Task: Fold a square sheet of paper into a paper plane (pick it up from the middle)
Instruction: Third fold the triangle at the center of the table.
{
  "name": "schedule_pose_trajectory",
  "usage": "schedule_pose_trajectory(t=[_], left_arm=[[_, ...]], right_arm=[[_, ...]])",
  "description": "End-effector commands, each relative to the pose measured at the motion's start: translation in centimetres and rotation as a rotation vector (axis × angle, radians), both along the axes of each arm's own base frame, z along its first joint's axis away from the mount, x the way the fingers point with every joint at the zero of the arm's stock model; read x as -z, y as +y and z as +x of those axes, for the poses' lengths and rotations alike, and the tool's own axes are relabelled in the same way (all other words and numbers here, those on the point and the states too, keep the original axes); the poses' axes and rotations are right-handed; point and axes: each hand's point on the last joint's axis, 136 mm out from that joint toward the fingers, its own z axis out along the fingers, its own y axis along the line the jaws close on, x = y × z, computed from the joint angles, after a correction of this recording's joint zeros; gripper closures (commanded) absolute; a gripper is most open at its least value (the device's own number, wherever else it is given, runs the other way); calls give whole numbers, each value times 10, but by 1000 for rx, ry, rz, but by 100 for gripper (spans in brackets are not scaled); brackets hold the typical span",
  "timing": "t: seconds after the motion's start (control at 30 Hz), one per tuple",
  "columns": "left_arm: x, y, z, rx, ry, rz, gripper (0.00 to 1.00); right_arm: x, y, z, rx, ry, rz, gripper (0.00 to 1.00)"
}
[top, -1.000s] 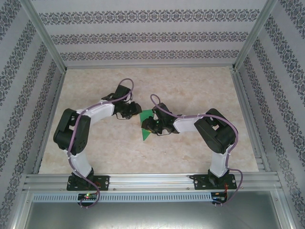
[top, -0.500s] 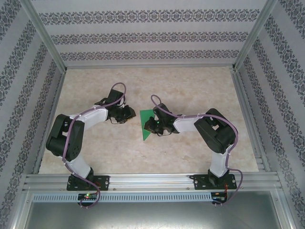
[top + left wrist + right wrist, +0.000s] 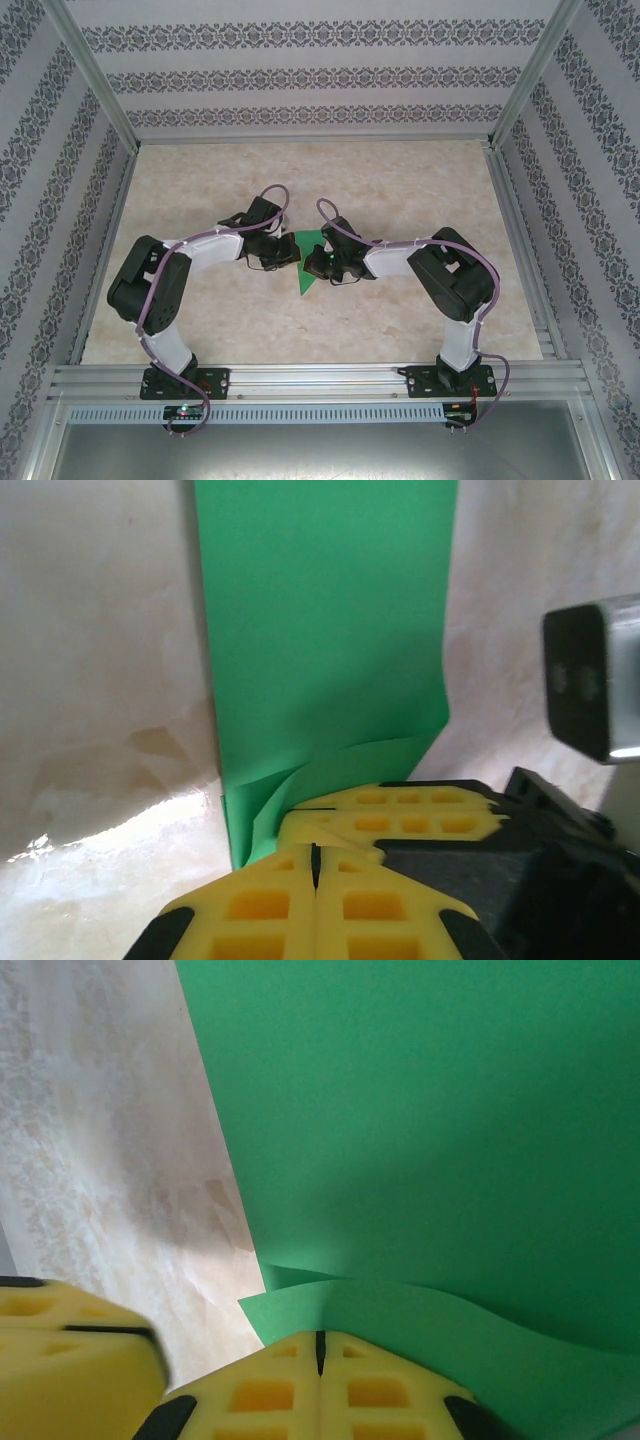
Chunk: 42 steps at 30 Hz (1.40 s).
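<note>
One green sheet [image 3: 307, 277] lies mid-table [image 3: 400, 180], between two grippers. The left gripper [image 3: 315, 860] comes in from the left, its two yellow pads pressed together just short of the sheet's curled-up edge. The right gripper [image 3: 320, 1345] comes in from the right, its two pads clamped on a lifted flap. The two grippers sit just beside each other.

Inside what appears to be a robotics laboratory test cell: a left arm [image 3: 205, 243] and a right arm [image 3: 400, 262] stand bolted to an aluminium rail [image 3: 320, 378] at the edge of a marble-patterned table [image 3: 400, 180]. A metal frame [image 3: 92, 75] and wallpaper-printed panels [image 3: 300, 75] box them in, and purple cables [image 3: 272, 188] loop along both arms.
</note>
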Motion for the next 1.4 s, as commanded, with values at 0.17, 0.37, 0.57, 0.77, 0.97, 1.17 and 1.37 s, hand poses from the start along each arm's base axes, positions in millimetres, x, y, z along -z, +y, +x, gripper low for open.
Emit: schedule_pose_trajectory(t=[0.17,0.37,0.57,0.77,0.97,1.17,1.37], left_arm=[[11,-15,3,59,5,18,100],[27,-6,1,54,34,89,100],[43,4,-7,55,69,156,100],[53,14,-11,62,91,214,100],[53,15,-9,78,84,235,100],[51,12,-6,91,79,228,100],[51,13,-6,95,80,236,100]], right_arm=[[22,-11,-11,-9,43,-77,100],[18,-10,-11,-11,38,-68,100],[1,-5,-6,-16,3,-8,100],[-30,-4,2,-37,-66,67,100],[-33,-26,9,-33,-120,-14,100],[-23,-28,10,-41,-96,-32,100],[-9,-29,8,-40,-62,-58,100]])
